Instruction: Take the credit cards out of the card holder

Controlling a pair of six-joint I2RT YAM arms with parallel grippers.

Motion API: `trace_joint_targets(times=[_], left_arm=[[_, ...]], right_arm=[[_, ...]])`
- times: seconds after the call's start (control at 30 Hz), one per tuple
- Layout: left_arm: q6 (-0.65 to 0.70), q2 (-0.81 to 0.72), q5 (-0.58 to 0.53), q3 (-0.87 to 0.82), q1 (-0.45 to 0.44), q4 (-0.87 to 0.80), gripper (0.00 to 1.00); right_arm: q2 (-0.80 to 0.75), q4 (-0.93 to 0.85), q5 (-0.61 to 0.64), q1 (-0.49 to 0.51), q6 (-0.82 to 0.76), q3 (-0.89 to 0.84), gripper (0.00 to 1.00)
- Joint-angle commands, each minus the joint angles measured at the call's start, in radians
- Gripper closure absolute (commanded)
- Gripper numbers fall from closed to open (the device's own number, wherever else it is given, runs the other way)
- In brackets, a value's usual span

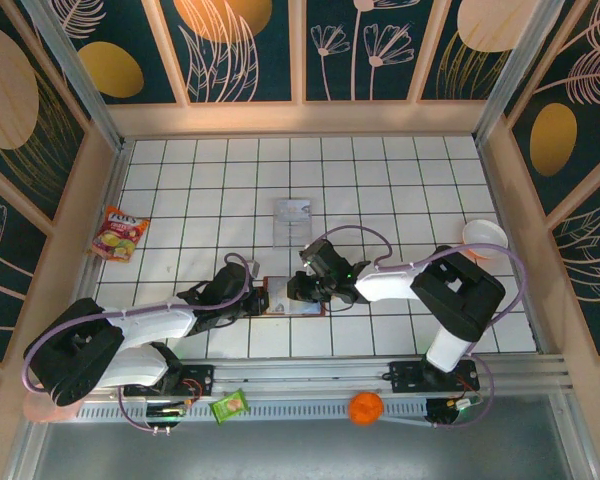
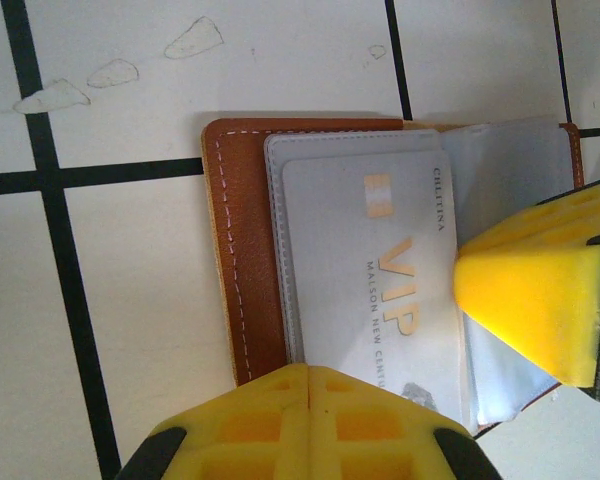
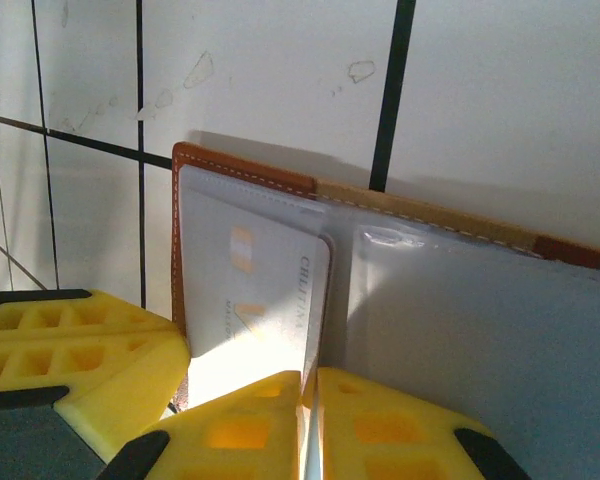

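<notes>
Your left fingers [image 2: 250,425] were clenched over the open card holder [image 2: 235,250]; your right fingers [image 3: 380,430] were pinched together at the edge of its credit card [image 2: 370,270], grip unclear.

Red snack packet [image 1: 118,234] at left of the white tiled table [image 1: 400,180]. Clear tray [image 1: 292,222] mid-table, white bowl [image 1: 483,236] right. Green packet [image 1: 229,405] and orange ball [image 1: 365,408] at near edge.

We see the white gridded tabletop [image 1: 380,180] brightly, evenly lit; close up, yellow foam fingertips [image 2: 280,430] blur and the brown leather wallet [image 3: 240,165] throws soft shadow.
</notes>
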Motion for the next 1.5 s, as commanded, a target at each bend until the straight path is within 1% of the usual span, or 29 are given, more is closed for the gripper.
trace_joint_targets(times=[0.0, 0.1, 0.17, 0.3, 0.47, 0.67, 0.8, 0.83, 0.87, 0.93, 1.0, 1.03, 1.1, 1.17, 1.27, 1.33, 1.4, 1.47], left_arm=[[-0.006, 0.016, 0.013, -0.022, -0.003, -0.003, 1.00], [-0.006, 0.019, 0.018, -0.023, -0.002, 0.001, 1.00], [-0.009, 0.017, 0.017, -0.025, -0.003, 0.002, 1.00], [-0.017, 0.005, 0.012, -0.028, -0.004, -0.001, 1.00], [-0.030, -0.007, 0.015, -0.037, -0.003, 0.004, 1.00], [-0.040, -0.005, 0.026, -0.047, -0.003, 0.021, 1.00], [-0.036, -0.029, 0.020, -0.037, -0.003, 0.010, 1.00], [-0.035, -0.048, 0.015, -0.036, -0.002, 0.007, 0.97], [-0.032, -0.068, 0.004, -0.033, -0.002, 0.002, 0.91], [-0.020, -0.106, -0.018, -0.025, -0.003, -0.011, 0.83], [0.000, -0.132, -0.041, -0.015, -0.003, -0.025, 0.75], [0.010, -0.136, -0.056, -0.006, -0.003, -0.033, 0.72], [0.026, -0.131, -0.088, 0.012, -0.003, -0.051, 0.71], [0.030, -0.124, -0.105, 0.023, -0.003, -0.053, 0.69], [0.028, -0.128, -0.126, 0.029, -0.004, -0.060, 0.63], [0.023, -0.141, -0.141, 0.025, -0.003, -0.065, 0.60], [0.021, -0.158, -0.152, 0.020, -0.003, -0.075, 0.59], [0.019, -0.173, -0.159, 0.018, -0.002, -0.088, 0.58]], right_arm=[[0.023, 0.043, -0.025, -0.007, 0.013, -0.019, 0.87], [0.026, 0.054, -0.032, -0.008, 0.016, -0.022, 0.93], [0.024, 0.058, -0.030, -0.008, 0.019, -0.024, 1.00], [-0.006, 0.056, -0.004, -0.008, 0.031, -0.044, 1.00], [-0.061, 0.010, 0.047, -0.012, 0.042, -0.069, 1.00], [-0.100, -0.035, 0.075, -0.011, 0.048, -0.095, 1.00], [-0.110, -0.051, 0.083, -0.002, 0.001, -0.070, 1.00], [-0.113, -0.059, 0.089, 0.006, -0.020, -0.056, 0.97], [-0.116, -0.069, 0.101, 0.018, -0.039, -0.042, 0.92], [-0.114, -0.069, 0.105, 0.031, -0.068, -0.023, 0.83], [-0.103, -0.045, 0.081, 0.037, -0.083, -0.012, 0.78], [-0.094, -0.030, 0.069, 0.037, -0.089, -0.008, 0.77], [-0.076, -0.017, 0.067, 0.036, -0.092, 0.008, 0.76], [-0.056, 0.002, 0.058, 0.033, -0.095, 0.020, 0.77], [-0.031, -0.013, 0.085, 0.031, -0.085, 0.042, 0.76], [-0.027, 0.021, 0.063, 0.022, -0.078, 0.033, 0.76], [-0.023, 0.038, 0.054, 0.018, -0.070, 0.030, 0.75], [-0.015, 0.018, 0.071, 0.018, -0.065, 0.034, 0.75]])
